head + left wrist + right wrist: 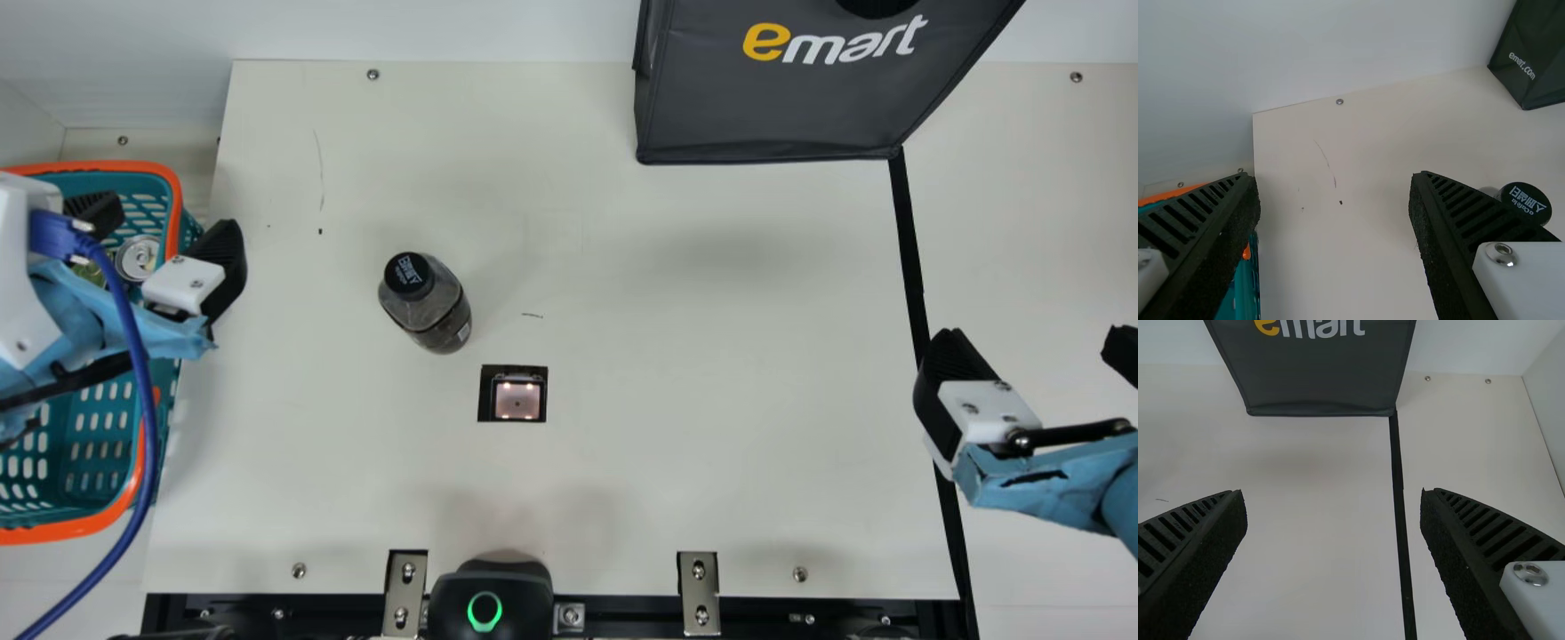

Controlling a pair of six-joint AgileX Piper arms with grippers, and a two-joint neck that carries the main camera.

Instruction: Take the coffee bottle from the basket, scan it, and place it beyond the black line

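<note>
My left gripper (pixel 169 227) stands open over the basket (pixel 89 524) at the main view's left; in the left wrist view the same gripper (pixel 1335 193) has nothing between its fingers. The coffee bottle (pixel 427 304), dark with a black cap, stands on the table to the right of that gripper, up and left of the scanner window (pixel 517 397). Its cap (pixel 1525 203) shows behind one finger in the left wrist view. My right gripper (pixel 1027 356), also open in the right wrist view (pixel 1335 510), is above the black line (pixel 909 240), far from the bottle.
A dark bag (pixel 773 98) stands at the table's back, by the black line's far end. A can (pixel 138 258) lies in the basket under my left arm. A black device with a green ring (pixel 489 597) and metal brackets (pixel 698 593) are at the front edge.
</note>
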